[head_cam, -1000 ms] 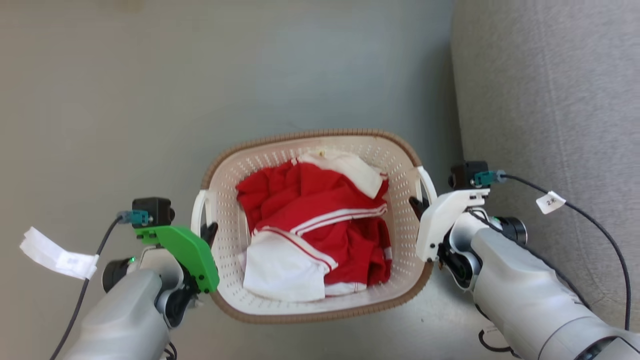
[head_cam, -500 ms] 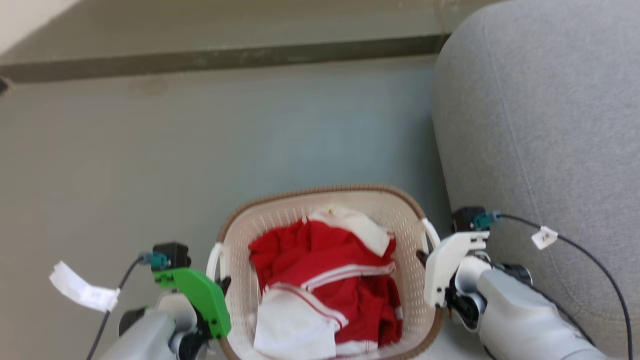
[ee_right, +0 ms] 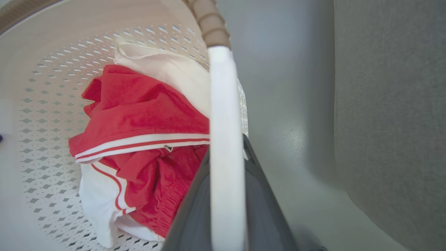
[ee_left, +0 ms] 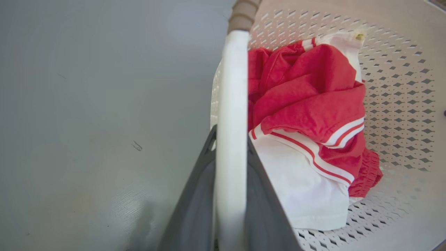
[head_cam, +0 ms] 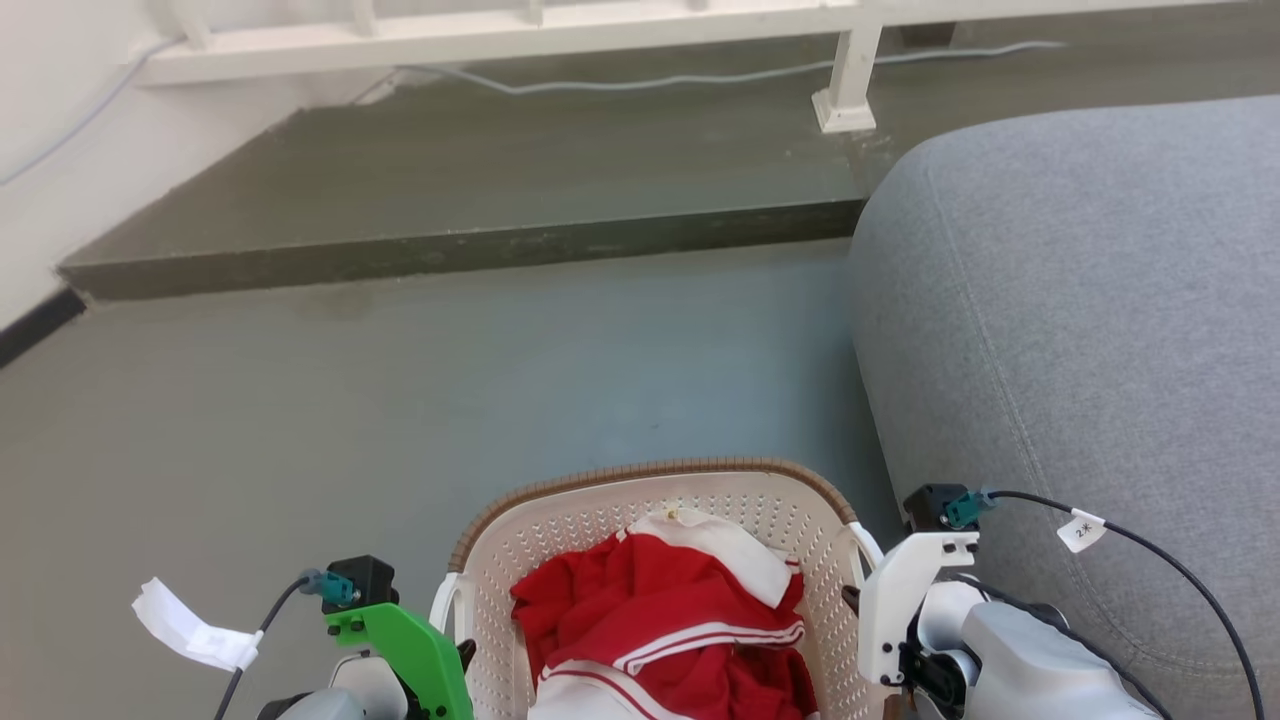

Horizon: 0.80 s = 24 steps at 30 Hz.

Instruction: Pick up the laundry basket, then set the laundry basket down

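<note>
On my head feed, the cream-white perforated plastic laundry basket (head_cam: 560,528) with its brown woven-look rim sits at the bottom centre of the frame, cut off by the lower edge. It is over the grey-green floor (head_cam: 400,400) and just beside the grey fabric sofa (head_cam: 1080,330) on the right side. A crumpled red garment with white stripes (head_cam: 650,605) lies inside it, with white cloth (head_cam: 735,545) beside it. My left tool (head_cam: 464,655), under a green cover, is at the basket's left side in the lower left. On the left wrist feed its two dark fingers (ee_left: 195,195) stand narrow on either side of the white left handle (ee_left: 231,87), clamped on it. My right tool (head_cam: 850,600), under a white cover, is at the basket's right side. On the right wrist feed its fingers (ee_right: 268,209) pinch the white right handle (ee_right: 223,97) the same way. I cannot tell whether the basket's base touches the floor. Across the top of the head frame runs a dark raised step (head_cam: 450,180), with a white railing (head_cam: 500,35) and a pale cable (head_cam: 700,75) beyond it. A white paper tag (head_cam: 190,632) hangs on the left arm's cable at the lower left.
</note>
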Motion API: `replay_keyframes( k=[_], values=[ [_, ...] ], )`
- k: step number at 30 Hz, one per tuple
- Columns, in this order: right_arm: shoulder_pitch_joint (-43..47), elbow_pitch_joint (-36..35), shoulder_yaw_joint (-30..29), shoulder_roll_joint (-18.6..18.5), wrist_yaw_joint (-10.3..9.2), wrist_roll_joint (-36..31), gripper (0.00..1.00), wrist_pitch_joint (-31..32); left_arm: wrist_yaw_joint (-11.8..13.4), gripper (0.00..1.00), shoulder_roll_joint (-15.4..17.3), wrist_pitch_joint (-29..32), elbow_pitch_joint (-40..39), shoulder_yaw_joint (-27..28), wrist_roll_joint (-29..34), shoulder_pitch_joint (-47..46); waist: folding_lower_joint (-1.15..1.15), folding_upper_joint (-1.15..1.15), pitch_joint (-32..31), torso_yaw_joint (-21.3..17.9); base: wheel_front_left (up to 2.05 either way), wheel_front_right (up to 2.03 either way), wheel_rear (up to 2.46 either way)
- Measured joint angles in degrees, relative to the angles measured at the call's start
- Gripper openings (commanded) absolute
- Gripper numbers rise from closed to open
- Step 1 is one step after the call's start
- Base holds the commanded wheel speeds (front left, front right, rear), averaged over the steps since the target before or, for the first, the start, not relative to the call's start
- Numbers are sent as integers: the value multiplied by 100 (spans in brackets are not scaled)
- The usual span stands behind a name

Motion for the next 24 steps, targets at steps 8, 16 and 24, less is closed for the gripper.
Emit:
replay_keyframes(
  k=[8, 16, 24],
  values=[
    [0, 2, 40, -8, 1, 66, 0, 120, 1, 0, 0, 126, 19, -49, -115, 3, 0, 0, -95, -12, 0, 0, 0],
    [-1, 4, 70, -10, 1, 85, 0, 126, 12, 0, 1, 168, 22, -71, -153, 3, 0, 0, -96, -22, 0, 0, 0],
    [-2, 4, 113, -12, 1, 125, 0, 126, 15, 0, 7, 176, 23, -90, -167, 3, 0, 0, -80, -37, 0, 0, 0]
  ],
)
